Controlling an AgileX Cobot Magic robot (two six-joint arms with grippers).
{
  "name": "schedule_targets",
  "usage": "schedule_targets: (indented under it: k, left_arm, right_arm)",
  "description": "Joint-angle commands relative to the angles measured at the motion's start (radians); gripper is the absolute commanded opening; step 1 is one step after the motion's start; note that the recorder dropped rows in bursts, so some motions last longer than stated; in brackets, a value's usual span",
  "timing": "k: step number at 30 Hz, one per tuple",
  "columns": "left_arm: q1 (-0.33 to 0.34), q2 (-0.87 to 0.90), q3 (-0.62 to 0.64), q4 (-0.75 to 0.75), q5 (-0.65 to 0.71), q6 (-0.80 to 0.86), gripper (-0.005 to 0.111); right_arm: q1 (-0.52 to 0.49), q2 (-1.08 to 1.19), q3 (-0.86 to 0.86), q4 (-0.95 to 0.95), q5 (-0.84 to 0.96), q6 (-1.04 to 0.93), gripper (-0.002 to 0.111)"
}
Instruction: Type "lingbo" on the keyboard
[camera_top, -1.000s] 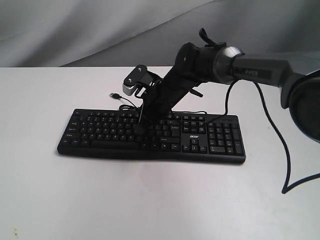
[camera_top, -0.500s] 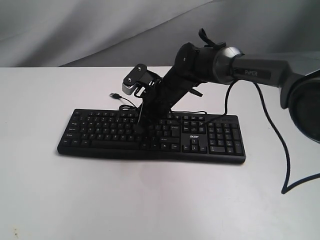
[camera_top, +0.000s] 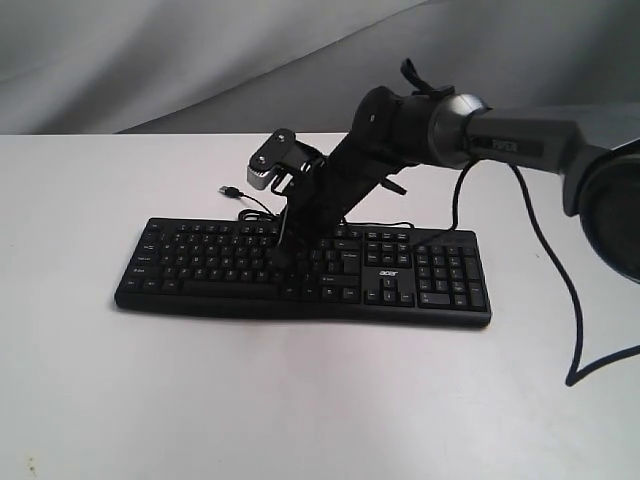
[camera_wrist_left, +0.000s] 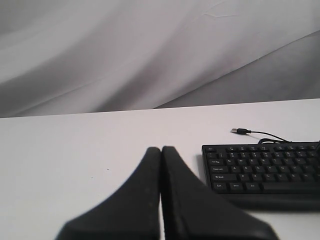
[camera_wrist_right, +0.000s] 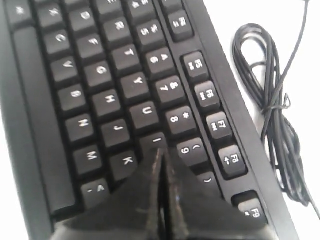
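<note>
Exterior view: the keyboard (camera_top: 210, 265) lies flat on the white counter (camera_top: 300, 400), a little left of the middle, its long side across the picture and its number pad toward the right. A small white logo sits above the arrow keys. The right arm (camera_top: 520, 145) reaches in from the right edge and slopes down over the keyboard's middle. Its end effector (camera_top: 281, 258) points down into the letter keys, right of the middle of the letter block.

In the right wrist view the two fingers of that end effector (camera_wrist_right: 161, 152) are pressed together with only a thin seam between them. Their tip sits at the I key, with U beside it on one side and the 9 key on the other, and K just beside the tip. Whether the key is pressed down cannot be told. The keys of the keyboard (camera_wrist_right: 100, 75) read clearly here, from the space bar out to the function row.

A thin black cable (camera_top: 250, 203) runs from the keyboard's far edge and ends in a plug lying loose on the counter. Part of the cable (camera_wrist_right: 270, 100) is tied in a loose bundle just beside the function keys.

The left end effector (camera_wrist_left: 161, 150) is over bare counter, its fingers together, well apart from the keyboard (camera_wrist_left: 260, 170). Grey cloth (camera_top: 200, 60) hangs behind the counter.
</note>
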Motion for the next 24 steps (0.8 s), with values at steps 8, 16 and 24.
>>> schedule_targets:
  k: [8, 16, 24]
  left_arm:
    - [-0.005, -0.005, 0.005, 0.000, -0.009, -0.002, 0.001]
    - [-0.005, -0.005, 0.005, 0.000, -0.009, -0.002, 0.001]
    - [-0.005, -0.005, 0.005, 0.000, -0.009, -0.002, 0.001]
  right_arm:
    - [-0.020, -0.223, 0.000, -0.073, 0.117, 0.053, 0.000]
    - [-0.018, -0.579, 0.222, -0.074, -0.098, 0.043, 0.000]
    - [-0.018, -0.981, 0.593, -0.074, -0.436, 0.063, 0.000]
